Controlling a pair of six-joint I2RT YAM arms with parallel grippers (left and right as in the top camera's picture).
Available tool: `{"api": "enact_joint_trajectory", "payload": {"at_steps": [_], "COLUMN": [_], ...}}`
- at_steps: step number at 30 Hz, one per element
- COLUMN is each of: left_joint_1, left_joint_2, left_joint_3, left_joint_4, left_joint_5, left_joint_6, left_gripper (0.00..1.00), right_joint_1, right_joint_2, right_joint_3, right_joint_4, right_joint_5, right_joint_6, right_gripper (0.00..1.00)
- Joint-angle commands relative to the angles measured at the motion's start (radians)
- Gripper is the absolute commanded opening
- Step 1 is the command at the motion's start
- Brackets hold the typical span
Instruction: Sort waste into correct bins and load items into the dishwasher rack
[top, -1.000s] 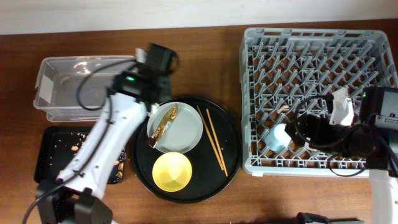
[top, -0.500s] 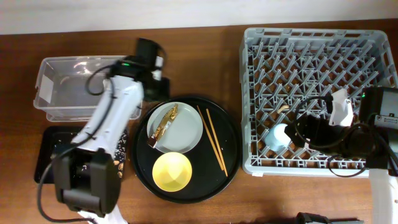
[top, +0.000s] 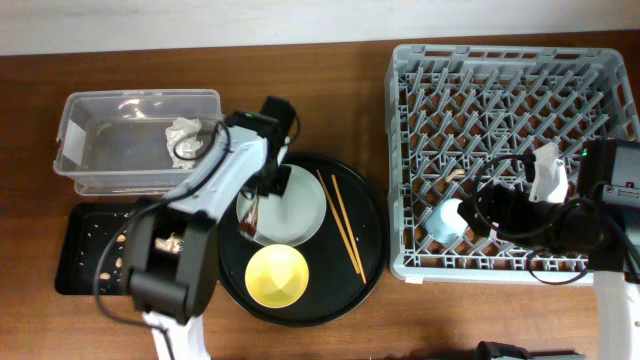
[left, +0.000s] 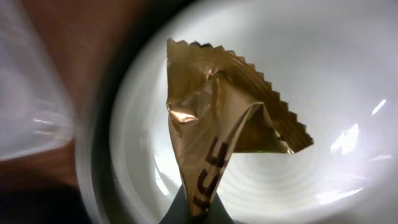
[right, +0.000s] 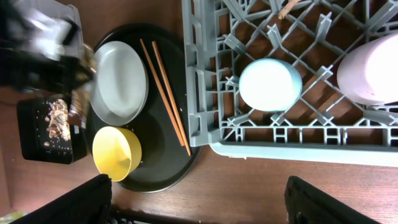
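- Brown wooden table (top: 330, 80), seen from above: the crumpled white tissue (top: 183, 133) now lies inside the clear tub (top: 100, 100) at far left. A second ago the tub was empty, so that piece of waste is sorted.
- Half a second ago the left arm reached over the tub. It has since swung right, and the left gripper (top: 268, 190) sits over the left side of the grey-green plate (top: 300, 205).
- The wrist view is filled by the gold-brown wrapper (left: 217, 137), standing up off the plate and running down to the bottom edge. The jaws are clamped on it.
- My read is that the wrapper is the next piece of waste to go.
- Food scraps (right: 59, 121) lie in the shallow black tray (top: 80, 250) at near left.
- Still unloaded on the round black tray (top: 370, 240): the plate, the yellow bowl (top: 277, 276) near it and the chopsticks (top: 342, 225) to its right.
- The right gripper (top: 478, 215) has not shifted; it hovers over the dishwasher rack (top: 500, 70) beside the light blue cup (top: 447, 218). Its fingers appear well apart with nothing between them.
- The pink cup (right: 373, 68) stands in the rack too, so both cups are loaded.
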Motion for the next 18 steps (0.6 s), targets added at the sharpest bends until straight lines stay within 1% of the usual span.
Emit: {"api": "enact_joint_trajectory", "payload": {"at_steps": [1,3,6,7,8,9,10,11,14,15,17,18], "left_joint_1": [0.088,0.181,0.341,0.368,0.384,0.402,0.406,0.401,0.378,0.365,0.337,0.307], "left_joint_2": [-0.196,-0.203,-0.14,-0.121,-0.108,-0.092,-0.089,-0.098,-0.148,-0.19,-0.265,-0.322], "left_joint_3": [0.14,0.145,0.144,0.144,0.145,0.145,0.145,0.167,0.255,0.301,0.319,0.319], "left_joint_4": [0.047,0.119,0.263,0.295,0.319,0.355,0.37,0.354,0.191,0.087,-0.007,-0.055], "left_joint_5": [-0.073,-0.072,-0.071,-0.059,-0.036,0.014,0.05,0.07,0.095,0.103,0.11,0.11], "left_joint_6": [-0.011,-0.042,-0.143,-0.153,-0.152,-0.151,-0.144,-0.144,-0.145,-0.145,-0.138,-0.104], "left_gripper": [0.0,0.0,0.0,0.0,0.08,0.59,0.73,0.78,0.78,0.76,0.76,0.76], "right_joint_1": [0.007,0.007,0.007,0.007,0.007,0.007,0.007,0.007,0.007,0.007,0.007,0.007], "right_joint_2": [-0.003,-0.003,-0.003,-0.003,-0.003,-0.003,-0.003,-0.003,-0.003,-0.003,-0.003,-0.003], "right_joint_3": [0.008,0.008,0.008,0.008,0.008,0.008,0.008,0.008,0.008,0.008,0.008,0.008], "right_joint_4": [0.0,0.0,0.0,0.0,0.0,0.0,-0.002,-0.003,-0.003,-0.003,-0.003,-0.003], "right_joint_5": [0.013,0.013,0.013,0.013,0.013,0.013,0.013,0.013,0.013,0.013,0.015,0.029], "right_joint_6": [-0.004,-0.003,-0.003,-0.003,-0.003,-0.003,-0.003,-0.003,-0.003,-0.004,-0.004,-0.003], "right_gripper": [0.89,0.89,0.89,0.89,0.89,0.89,0.89,0.89,0.89,0.89,0.89,0.89]}}
